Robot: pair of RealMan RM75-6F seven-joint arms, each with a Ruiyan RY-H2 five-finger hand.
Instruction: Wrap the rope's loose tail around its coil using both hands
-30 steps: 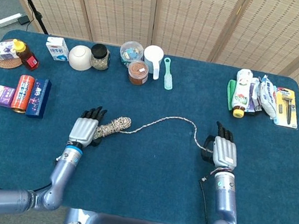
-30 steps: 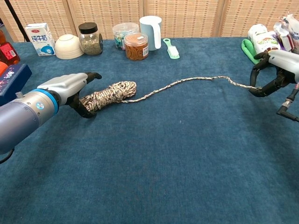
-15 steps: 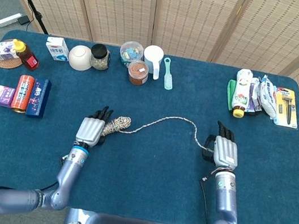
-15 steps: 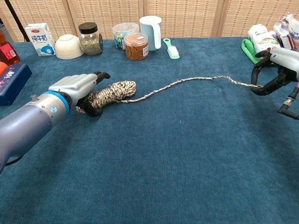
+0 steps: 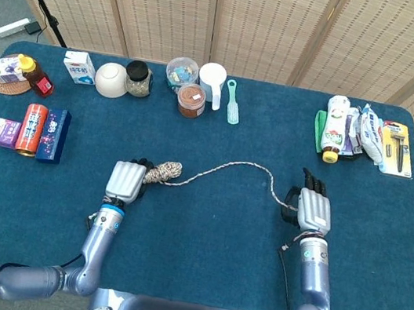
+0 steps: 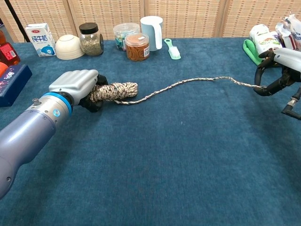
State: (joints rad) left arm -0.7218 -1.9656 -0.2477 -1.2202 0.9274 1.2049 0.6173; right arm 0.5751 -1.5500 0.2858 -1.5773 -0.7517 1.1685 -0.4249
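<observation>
A speckled rope coil (image 5: pixel 161 171) (image 6: pixel 114 91) lies left of the table's middle. My left hand (image 5: pixel 125 180) (image 6: pixel 77 86) grips the coil's near end, its fingers curled around it. The loose tail (image 5: pixel 229 167) (image 6: pixel 188 83) runs right in a curve across the blue cloth. My right hand (image 5: pixel 310 206) (image 6: pixel 278 70) pinches the tail's far end between thumb and a finger.
Along the back stand a milk carton (image 5: pixel 79 67), a bowl (image 5: pixel 111 79), jars (image 5: pixel 191 99), a white mug (image 5: pixel 212 81) and a brush (image 5: pixel 233 101). Boxes and a can (image 5: pixel 32 128) sit at far left. Packets and a green cloth (image 5: pixel 321 117) crowd the back right.
My left hand slid right onto the coil and its fingers closed around it. The right hand has barely moved and keeps hold of the tail's end.
</observation>
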